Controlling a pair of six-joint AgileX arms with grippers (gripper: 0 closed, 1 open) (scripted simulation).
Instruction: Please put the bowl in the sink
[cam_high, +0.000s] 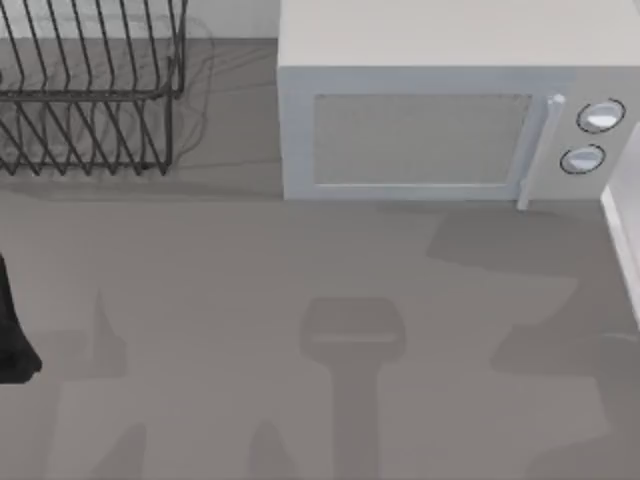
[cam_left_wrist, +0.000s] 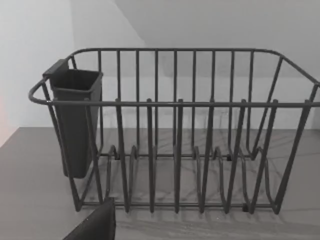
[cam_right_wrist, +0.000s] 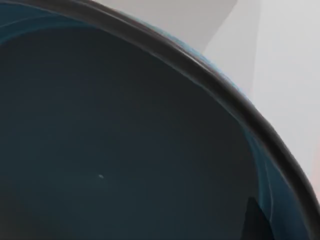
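Observation:
The blue bowl (cam_right_wrist: 125, 150) is seen from very close in the right wrist view, its dark glossy inside facing the camera and its rim (cam_right_wrist: 215, 80) curving across. My right gripper (cam_right_wrist: 272, 225) is shut on the bowl's wall, one dark fingertip (cam_right_wrist: 256, 222) lying against the inside. My left arm (cam_high: 12, 330) is parked at the table's left edge, and a dark part of my left gripper (cam_left_wrist: 95, 227) points at the dish rack. A white rim (cam_high: 625, 235) runs along the table's right edge; I cannot tell whether it is the sink's.
A black wire dish rack (cam_high: 90, 90) with a dark cutlery cup (cam_left_wrist: 75, 120) stands at the back left. A white microwave (cam_high: 450, 110) with its door shut fills the back right. Arm shadows fall across the grey tabletop (cam_high: 250, 300).

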